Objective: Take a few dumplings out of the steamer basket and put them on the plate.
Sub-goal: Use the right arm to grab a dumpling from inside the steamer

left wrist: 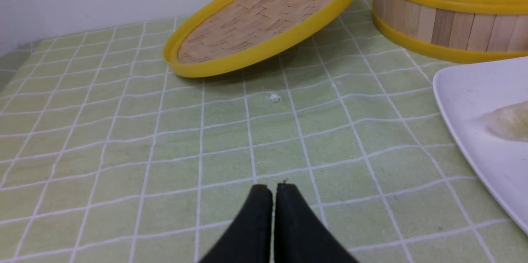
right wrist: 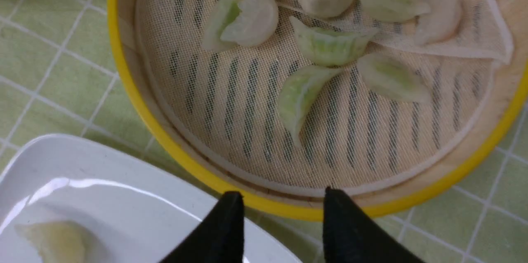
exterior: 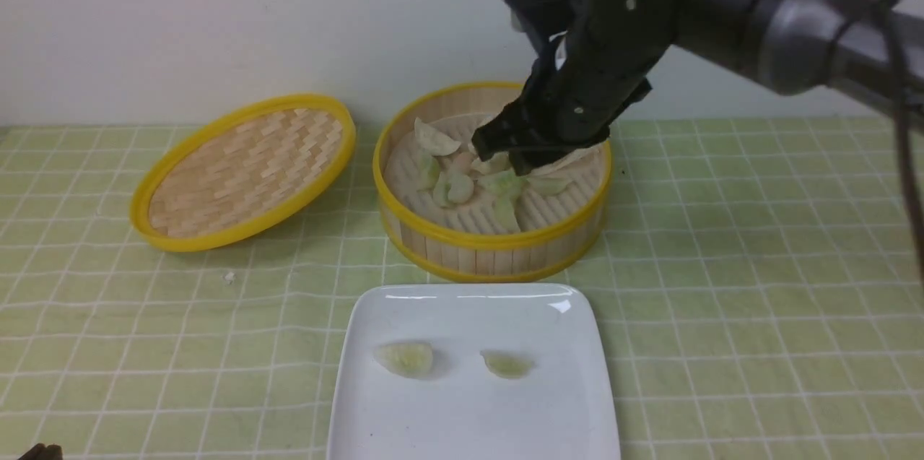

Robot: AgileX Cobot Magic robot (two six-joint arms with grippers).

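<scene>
I am watching the right tool (exterior: 505, 151) hanging over the steamer basket (exterior: 491, 242), fingers spread with nothing between them. In the right wrist view the tips are sitting above the basket's near rim. The dumplings (exterior: 462, 187) are lying loosely on the liner, and the arm is hiding those toward the far right wall. Two more are lying apart on the plate (exterior: 469, 424), which is standing just in front of the basket with a thin strip of desk (exterior: 758, 265) between them. Its near edge is running out of the front view. The lid (exterior: 245, 171) is lying tilted left of the basket; they are not touching. Open desk is stretching away on the right. The left tool (left wrist: 273, 190) is hanging low, fingers pressed together, empty.
</scene>
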